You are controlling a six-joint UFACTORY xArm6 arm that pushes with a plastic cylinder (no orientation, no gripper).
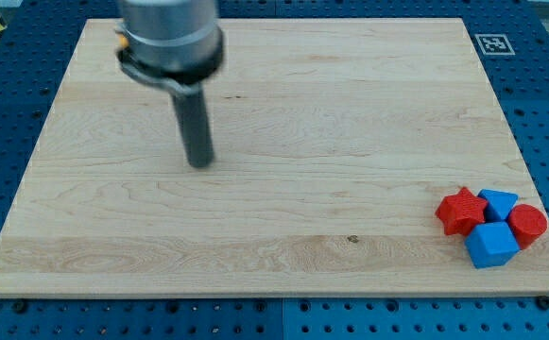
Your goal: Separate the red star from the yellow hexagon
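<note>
My tip (199,163) rests on the wooden board (274,113) in the upper left part of the view, far from the red and blue blocks. The red star (459,211) lies near the board's lower right corner. It touches a small blue block (499,202) on its right and a larger blue block (490,245) below it. A red rounded block (528,225) sits at the right end of this cluster. The yellow hexagon is mostly hidden behind my arm in the upper left of this view.
The cluster of blocks sits close to the board's right and bottom edges. A black-and-white marker tag (492,43) is on the blue perforated table (548,104) beyond the board's top right corner.
</note>
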